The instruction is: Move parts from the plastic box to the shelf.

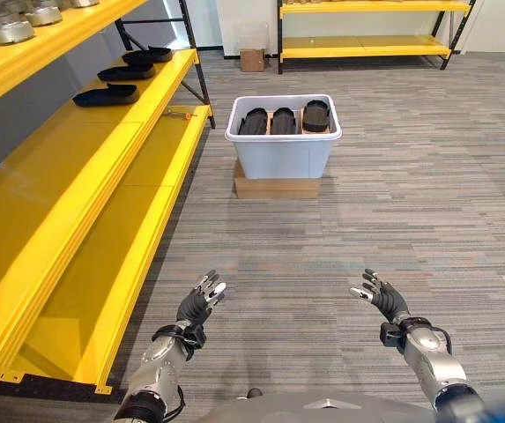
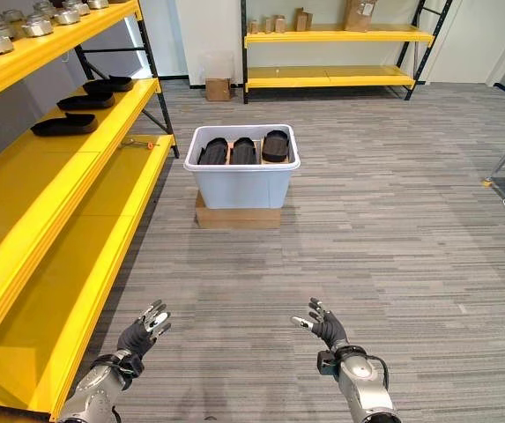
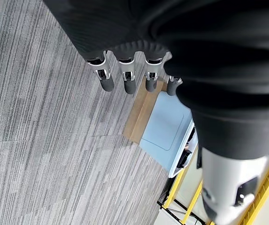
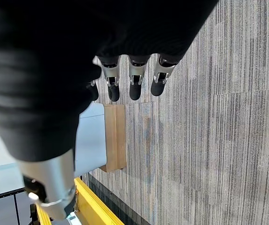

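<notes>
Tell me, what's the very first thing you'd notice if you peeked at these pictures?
The bright yellow shelf running along the robot's left, with three black parts lying on its middle level. Next, the pale plastic box straight ahead on a flat cardboard base, holding three more black parts. Down in front, the left robot hand and right robot hand hover open over the grey carpet, holding nothing.

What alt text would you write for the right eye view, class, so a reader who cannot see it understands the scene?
A white plastic box holding three black parts sits on a flat cardboard base on grey carpet, beside a yellow shelf carrying three more black parts. Nearer the camera, the left hand and right hand hover open and empty.
</notes>
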